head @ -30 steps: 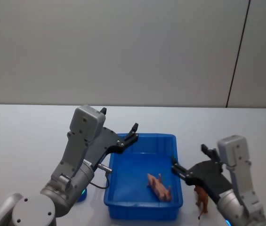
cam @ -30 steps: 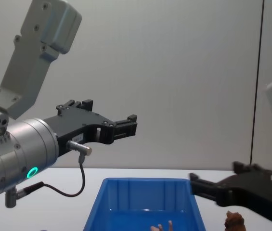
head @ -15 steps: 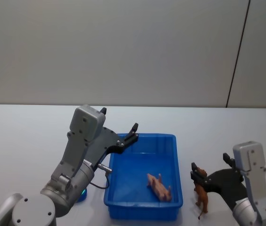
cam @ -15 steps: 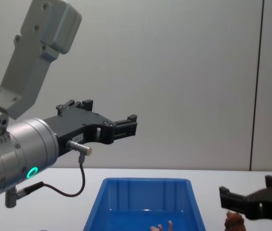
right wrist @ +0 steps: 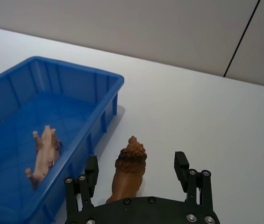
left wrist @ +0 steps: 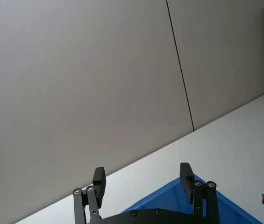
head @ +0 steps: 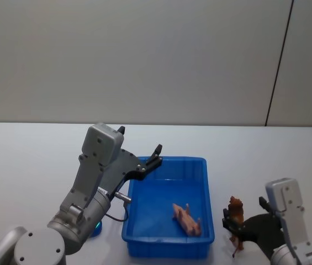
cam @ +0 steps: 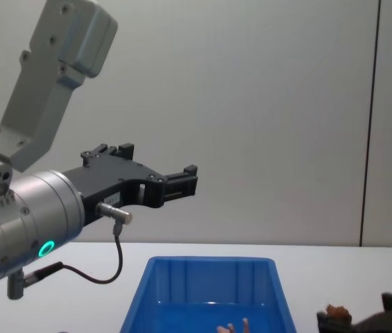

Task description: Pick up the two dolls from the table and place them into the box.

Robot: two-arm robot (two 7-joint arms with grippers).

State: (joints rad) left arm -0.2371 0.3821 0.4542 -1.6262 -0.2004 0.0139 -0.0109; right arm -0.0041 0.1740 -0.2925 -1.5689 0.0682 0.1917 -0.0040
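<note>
Brown doll (right wrist: 128,176): upright on the table (right wrist: 206,116), between the jaws of the right gripper (right wrist: 136,166).
Right jaws: spread, one on each side, not touching it.
Box (head: 169,160): just beside the left jaw; pink doll (head: 187,219) lies inside.
Good grasp, I think: close slowly on the body, so it does not tip.
Left gripper (left wrist: 142,173): idle, jaws spread, box below them.
</note>
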